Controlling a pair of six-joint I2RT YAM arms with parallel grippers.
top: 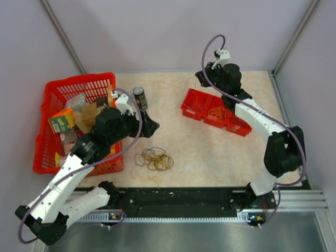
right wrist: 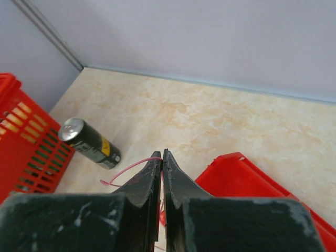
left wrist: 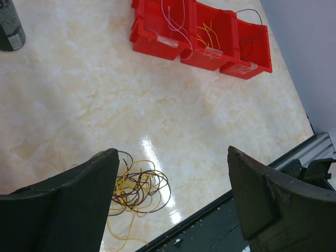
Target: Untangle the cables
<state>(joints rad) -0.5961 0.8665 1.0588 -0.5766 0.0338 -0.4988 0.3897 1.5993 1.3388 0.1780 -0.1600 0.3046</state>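
A tangle of thin yellow and dark brown cables [top: 154, 159] lies on the table near the front middle. It also shows in the left wrist view [left wrist: 137, 188], just right of my left finger. My left gripper [top: 152, 126] is open and empty, above and behind the tangle. My right gripper [right wrist: 162, 153] is shut on a thin pink cable [right wrist: 123, 171], held above the left end of the red bins [top: 215, 112]. In the left wrist view the bins [left wrist: 202, 32] hold pink, yellow and dark cables in separate compartments.
A red basket [top: 73, 123] full of packets stands at the left. A dark can [top: 139, 97] stands behind my left gripper, seen also in the right wrist view [right wrist: 89, 143]. A black rail [top: 178, 199] runs along the table's front edge.
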